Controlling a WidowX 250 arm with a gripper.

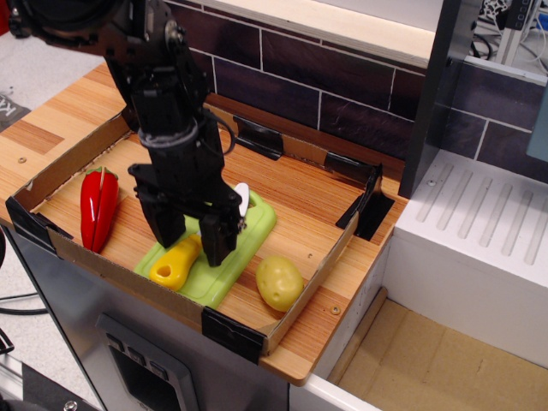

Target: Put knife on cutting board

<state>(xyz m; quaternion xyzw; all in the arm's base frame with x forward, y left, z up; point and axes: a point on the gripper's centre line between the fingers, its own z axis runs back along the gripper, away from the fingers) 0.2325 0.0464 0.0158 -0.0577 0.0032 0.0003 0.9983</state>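
You see the black gripper (195,238) lowered over the cutting board (250,235), its two fingers spread apart and standing on either side of the knife (178,262) with a visible gap between them. The left-hand finger (169,229) in the frame stands at the board's near-left edge, and the other finger (217,240) stands on the board's green surface. The knife lies flat on the cutting board: its chunky yellow handle points toward the front-left of the tray and overhangs or meets the board's near edge, while the rounded white blade tip (243,199) shows beyond the gripper toward the back. You cannot tell from this view whether the fingers touch the knife; the middle of the knife is hidden behind the gripper. The cutting board lies inside a shallow cardboard tray (295,295) set on a wooden counter (43,120). A red pepper (98,205) lies at the left end of the tray, well apart from the board. A yellow potato-shaped item (279,282) lies just beside the board's right front edge, close to the tray's near wall. A dark tiled wall (342,94) runs behind the tray.
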